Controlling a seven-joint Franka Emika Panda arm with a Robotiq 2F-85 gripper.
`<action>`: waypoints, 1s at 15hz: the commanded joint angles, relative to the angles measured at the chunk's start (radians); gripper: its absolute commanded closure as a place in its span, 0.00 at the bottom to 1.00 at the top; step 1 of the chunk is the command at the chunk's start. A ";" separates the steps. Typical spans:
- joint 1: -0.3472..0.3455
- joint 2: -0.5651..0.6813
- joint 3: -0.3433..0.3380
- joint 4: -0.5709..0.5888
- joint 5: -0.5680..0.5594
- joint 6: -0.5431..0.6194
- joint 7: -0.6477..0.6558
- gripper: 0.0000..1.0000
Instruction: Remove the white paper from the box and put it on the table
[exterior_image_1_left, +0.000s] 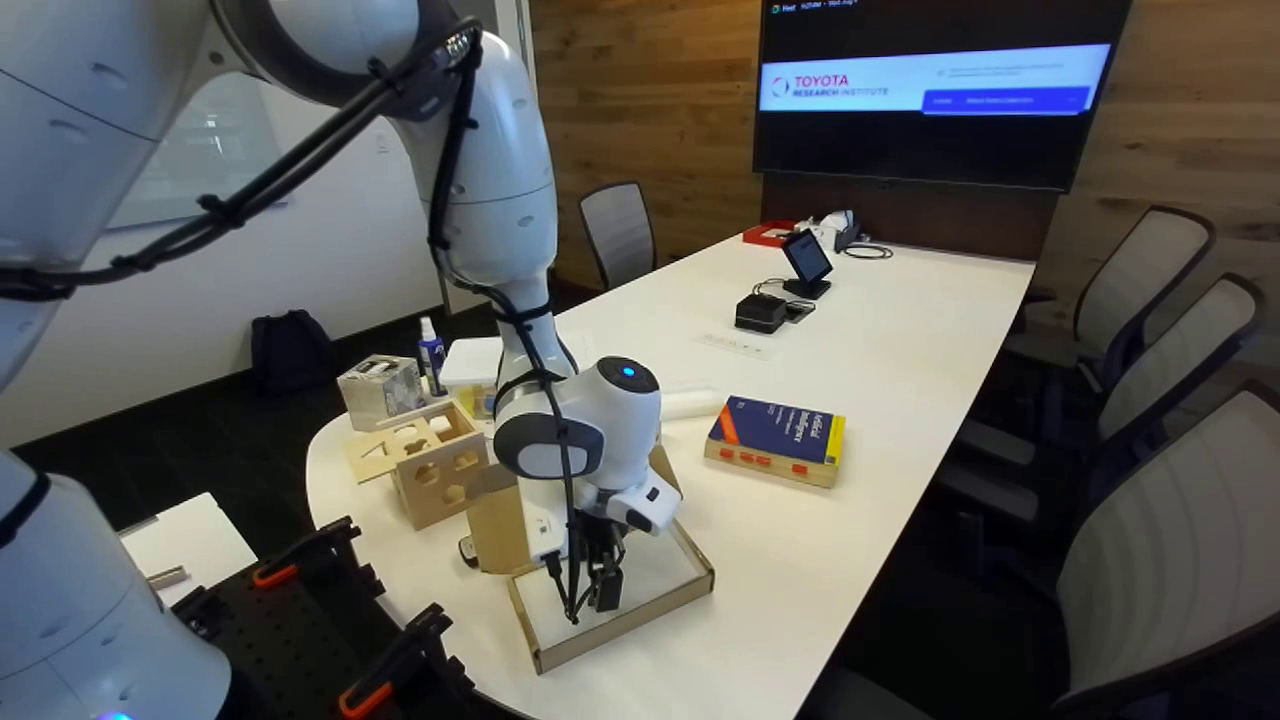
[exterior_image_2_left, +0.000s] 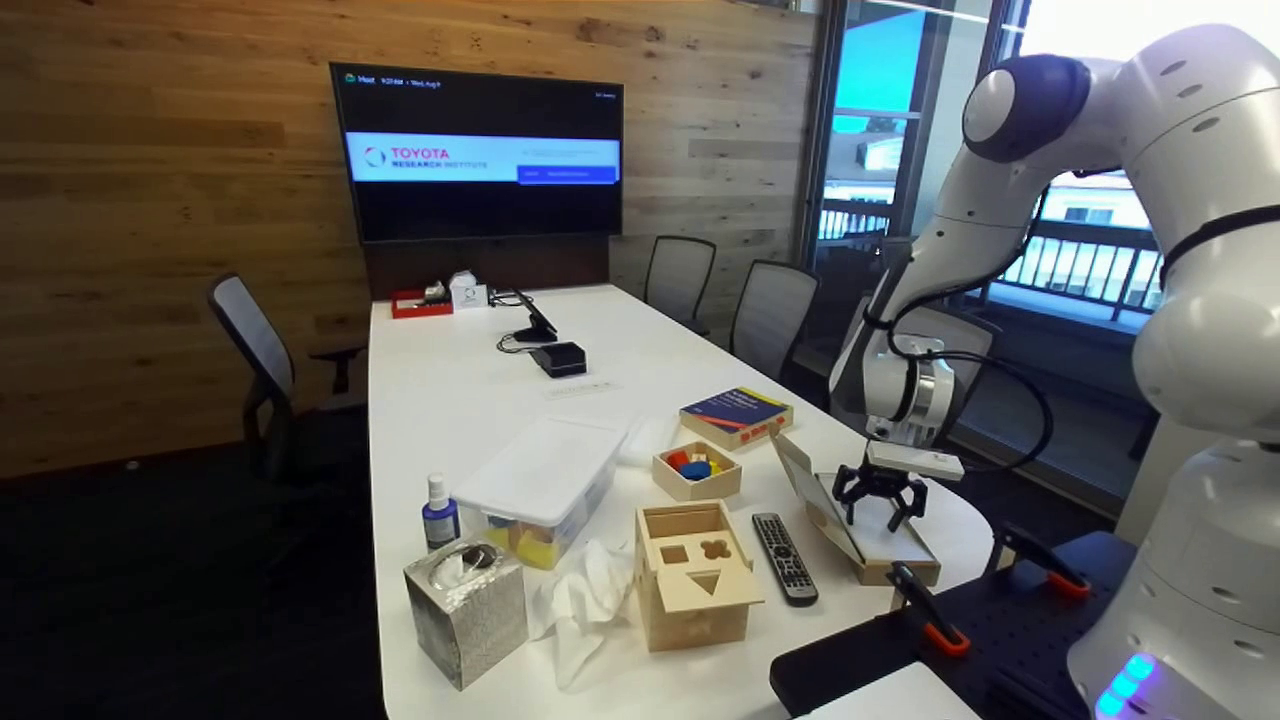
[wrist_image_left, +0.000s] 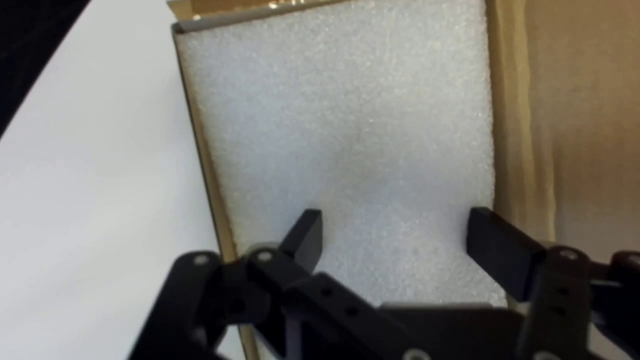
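Black two-fingered gripper (wrist_image_left: 395, 232), mine: jaws stood parted.
White rectangular foam-textured sheet (wrist_image_left: 360, 125): lay directly below my gripper, contact uncertain, inside the shallow brown cardboard box (exterior_image_1_left: 626, 622), which rested on the long white glossy table (exterior_image_1_left: 790, 560).

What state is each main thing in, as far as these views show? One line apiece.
Shallow brown cardboard box: open, flap raised.
Flat white rectangular sheet: lying inside the box.
Black two-fingered gripper: open; contact with the sheet unclear.
Thick blue-and-yellow book: closed, lying flat.
Tan wooden shape-sorter box: sliding lid partly out.
Clear plastic bin: white lid on.
Black rectangular wall screen: switched on.
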 joint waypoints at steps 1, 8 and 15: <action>-0.021 0.042 0.020 0.029 -0.036 0.031 0.051 0.53; -0.027 0.074 0.033 0.056 -0.044 0.024 0.061 1.00; -0.095 0.028 0.085 0.026 -0.028 0.026 0.037 1.00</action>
